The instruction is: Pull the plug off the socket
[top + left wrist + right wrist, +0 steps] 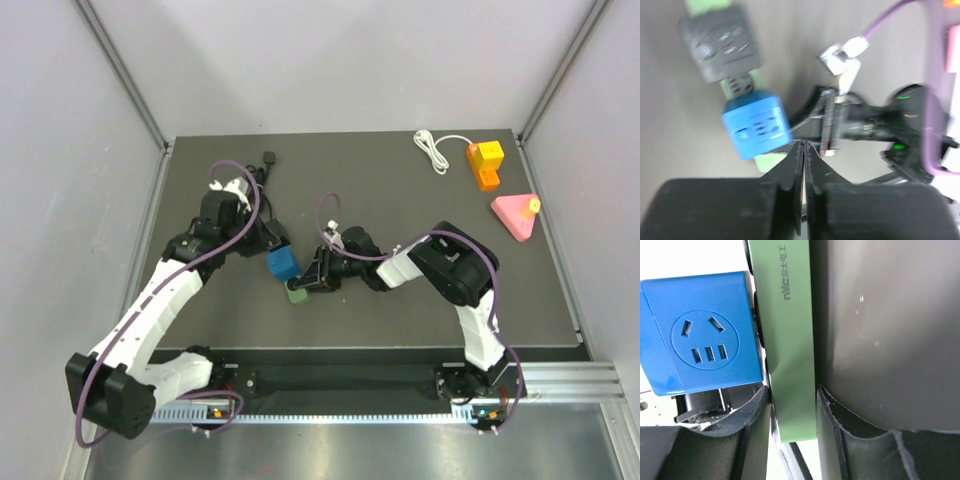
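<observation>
**Odds and ends at the far right of the worktop**

The dark grey worktop (380, 170) carries a small group of loose items in its far right corner. A white cable (436, 150) lies there folded into a short bundle, one end trailing towards an orange and yellow block (487, 163) just beside it. The block looks built from stepped cubes, yellow on top of orange. Nearer than that lies a pink triangular block (514, 215), apart from the orange one, with a small yellow piece (534, 205) on its far corner. Pale grey walls enclose the worktop on three sides, and an aluminium rail (560, 380) runs along the near edge.
</observation>
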